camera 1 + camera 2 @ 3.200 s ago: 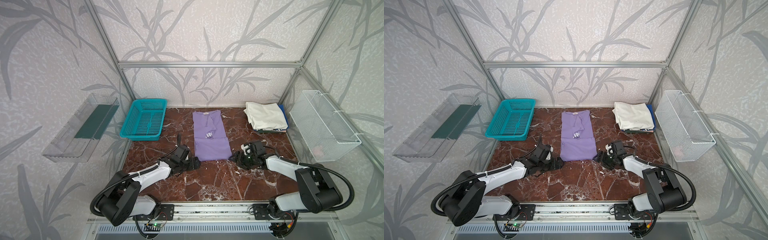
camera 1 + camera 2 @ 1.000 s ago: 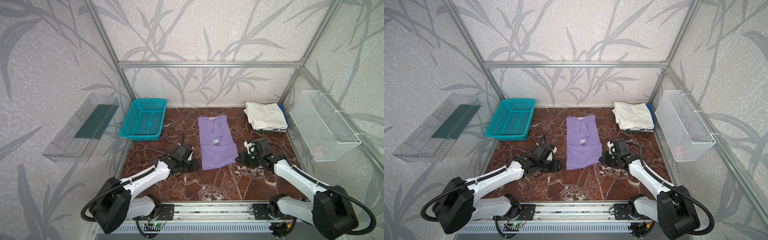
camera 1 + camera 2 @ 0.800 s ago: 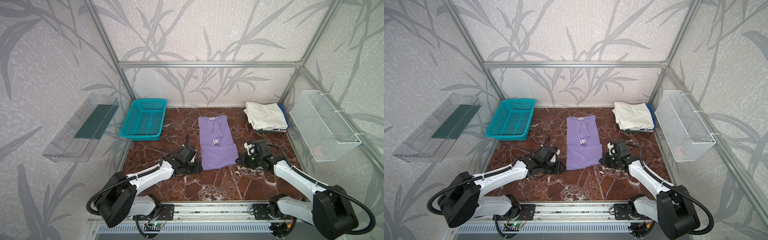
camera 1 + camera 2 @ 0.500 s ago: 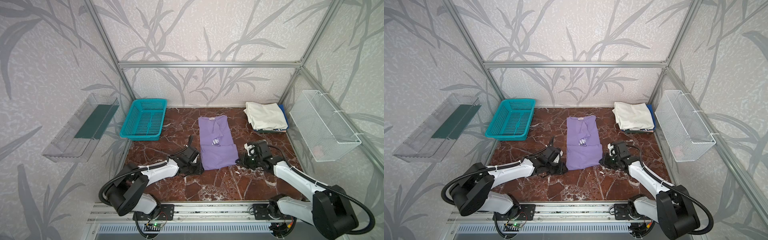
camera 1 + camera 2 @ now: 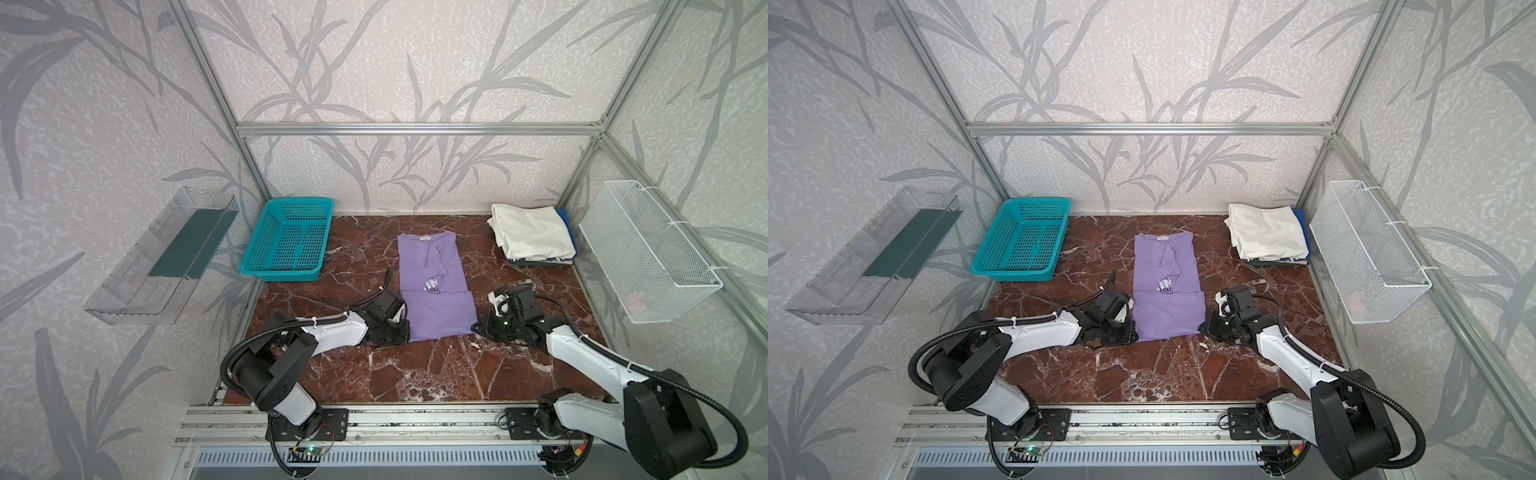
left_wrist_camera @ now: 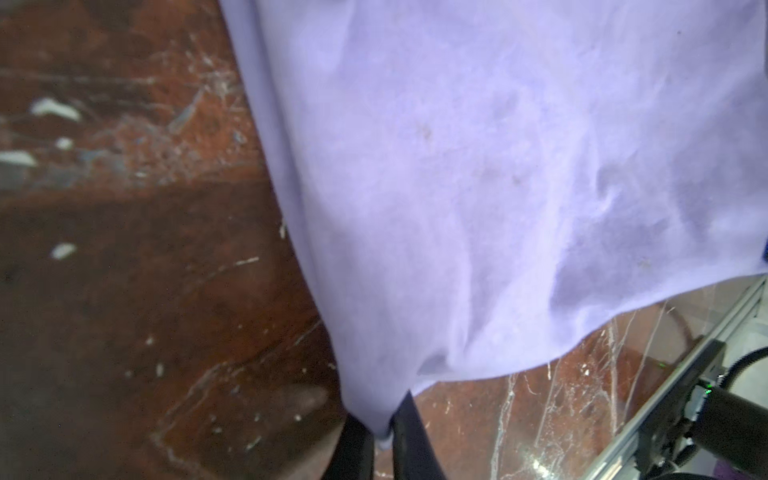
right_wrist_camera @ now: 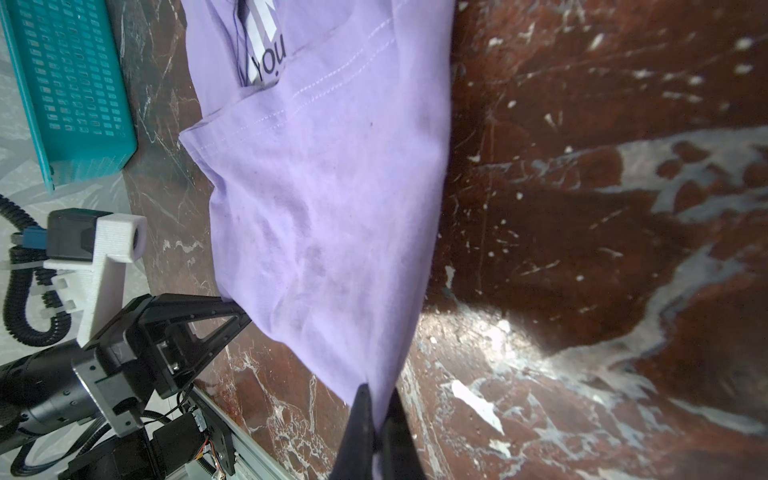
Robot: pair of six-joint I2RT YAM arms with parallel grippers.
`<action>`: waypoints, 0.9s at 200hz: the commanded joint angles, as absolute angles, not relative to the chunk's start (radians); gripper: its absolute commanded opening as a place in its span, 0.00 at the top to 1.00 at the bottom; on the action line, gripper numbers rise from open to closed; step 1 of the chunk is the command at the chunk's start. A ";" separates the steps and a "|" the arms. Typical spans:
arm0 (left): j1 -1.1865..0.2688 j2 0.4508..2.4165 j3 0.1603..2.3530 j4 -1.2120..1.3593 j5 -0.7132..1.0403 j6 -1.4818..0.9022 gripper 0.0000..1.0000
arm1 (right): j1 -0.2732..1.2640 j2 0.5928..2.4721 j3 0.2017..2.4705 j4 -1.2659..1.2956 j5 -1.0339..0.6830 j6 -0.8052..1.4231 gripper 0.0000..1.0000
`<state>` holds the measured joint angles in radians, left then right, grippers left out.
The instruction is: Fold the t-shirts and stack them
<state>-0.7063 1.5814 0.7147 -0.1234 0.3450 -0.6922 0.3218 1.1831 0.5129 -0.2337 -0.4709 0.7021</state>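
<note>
Where the cloth is pinched: left gripper (image 6: 382,432) and right gripper (image 7: 377,415), each clenched on one near corner of the lavender t-shirt (image 5: 436,320).
Lavender t-shirt: soft, faintly creased knit, a narrow oblong mid-table; stitched hem lapped over the chest lettering, partly hiding it.
Table (image 5: 415,374): glossy red-brown marble, white-veined.
Stack: cream t-shirt (image 5: 532,237) folded uppermost, far right corner; blue shirt (image 5: 567,224) beneath, shown only as an edge.

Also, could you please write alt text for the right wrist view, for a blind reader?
The right gripper is shut on a corner of the lavender t-shirt lying on the red marble table. The left gripper pinches the neighbouring corner; a teal basket stands beyond.
</note>
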 commanded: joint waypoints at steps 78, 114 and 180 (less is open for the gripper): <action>-0.712 1.462 0.879 -0.434 0.303 -0.578 1.00 | 0.359 1.117 0.550 -0.373 -0.432 0.666 1.00; -0.713 1.381 0.889 -0.499 0.260 -0.590 1.00 | 0.401 1.016 0.584 -0.459 -0.358 0.684 1.00; -0.737 1.166 0.886 -0.579 0.225 -0.656 1.00 | 0.465 0.931 0.701 -0.607 -0.337 0.695 1.00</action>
